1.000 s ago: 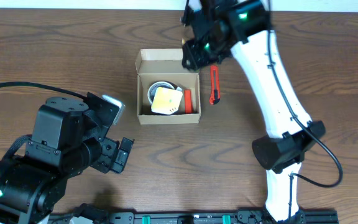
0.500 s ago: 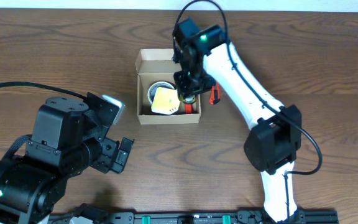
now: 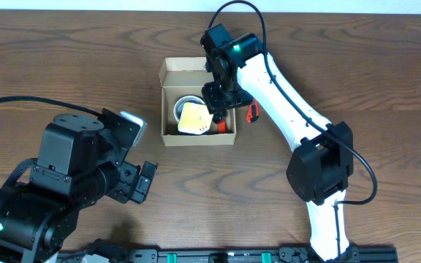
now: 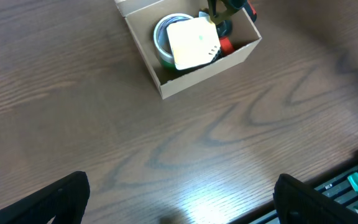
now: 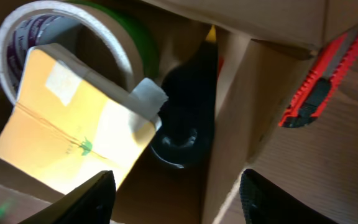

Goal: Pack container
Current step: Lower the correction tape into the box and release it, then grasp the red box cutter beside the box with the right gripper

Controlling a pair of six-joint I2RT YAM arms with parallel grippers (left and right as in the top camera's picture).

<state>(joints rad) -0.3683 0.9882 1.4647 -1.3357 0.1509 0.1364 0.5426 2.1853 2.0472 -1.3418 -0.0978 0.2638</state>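
Observation:
The container (image 3: pixel 198 139) is a small tan cardboard box standing open at the table's middle back, its lid flap (image 3: pixel 187 67) folded back. Inside are a tape roll (image 3: pixel 180 107), a yellow pad (image 3: pixel 196 118) and a red item (image 3: pixel 226 124). My right gripper (image 3: pixel 218 109) is open over the box's right side. In the right wrist view my right gripper (image 5: pixel 182 199) straddles the box's right wall (image 5: pixel 229 143), above a black object (image 5: pixel 188 118) beside the pad (image 5: pixel 67 143). My left gripper (image 4: pixel 179 208) is open and empty, to the left of the box (image 4: pixel 197 68), near its front corner.
A red utility knife (image 3: pixel 252 112) lies on the table just right of the box, partly under the right arm; it also shows in the right wrist view (image 5: pixel 319 87). The left arm's bulk (image 3: pixel 71 183) fills the front left.
The right arm has swung from the table's back edge down over the box's right side. The left arm and the box's contents have not moved.

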